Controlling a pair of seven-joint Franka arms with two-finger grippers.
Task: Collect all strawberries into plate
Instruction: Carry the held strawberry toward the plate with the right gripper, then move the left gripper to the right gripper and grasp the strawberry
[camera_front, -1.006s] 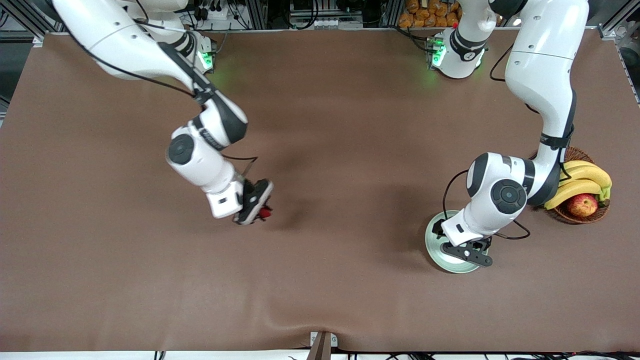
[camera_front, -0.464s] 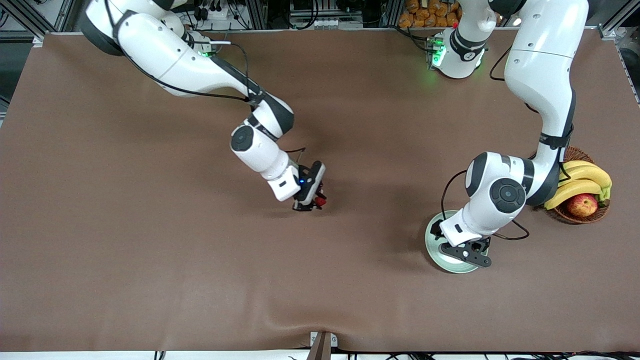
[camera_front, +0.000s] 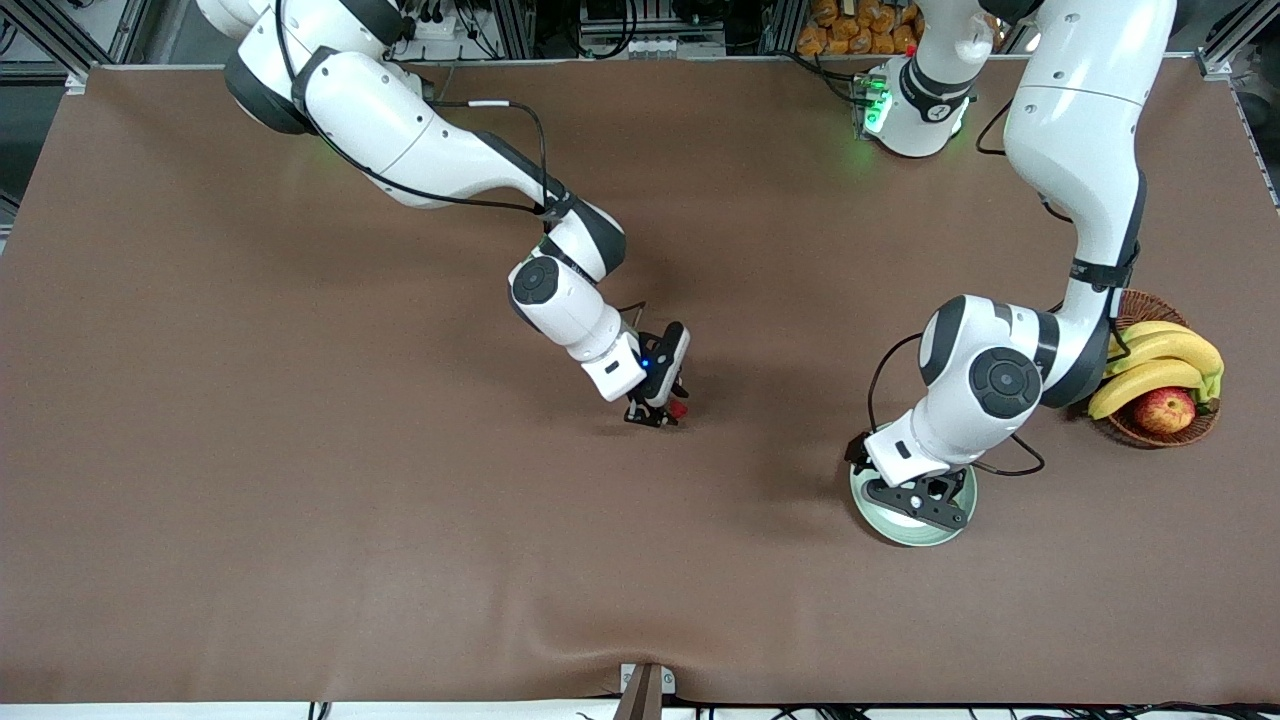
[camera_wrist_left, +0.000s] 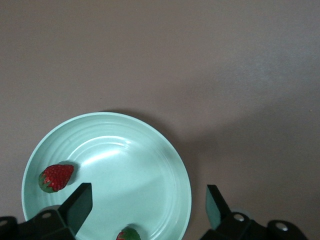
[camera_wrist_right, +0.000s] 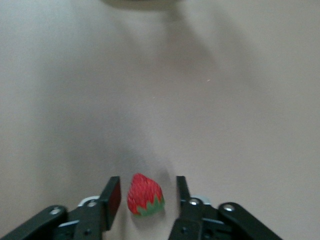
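The mint-green plate (camera_front: 905, 540) lies near the left arm's end of the table. In the left wrist view the plate (camera_wrist_left: 125, 165) holds two strawberries, one whole (camera_wrist_left: 56, 177) and one at the frame's edge (camera_wrist_left: 127, 235). My left gripper (camera_front: 920, 505) hangs open and empty just over the plate (camera_wrist_left: 147, 192). My right gripper (camera_front: 665, 412) is low over the middle of the table. A third strawberry (camera_wrist_right: 145, 195) sits between its parted fingers (camera_wrist_right: 147, 184), with a gap on each side. That berry shows red at the fingertips in the front view (camera_front: 678, 409).
A brown wicker basket (camera_front: 1195, 430) with bananas (camera_front: 1160, 360) and a red-yellow apple (camera_front: 1165, 410) stands beside the plate, at the left arm's end. The brown cloth has a ridge near the front edge (camera_front: 560, 640).
My right arm has carried the strawberry from its own end of the table to the middle and come lower. My left gripper has shifted slightly over the plate.
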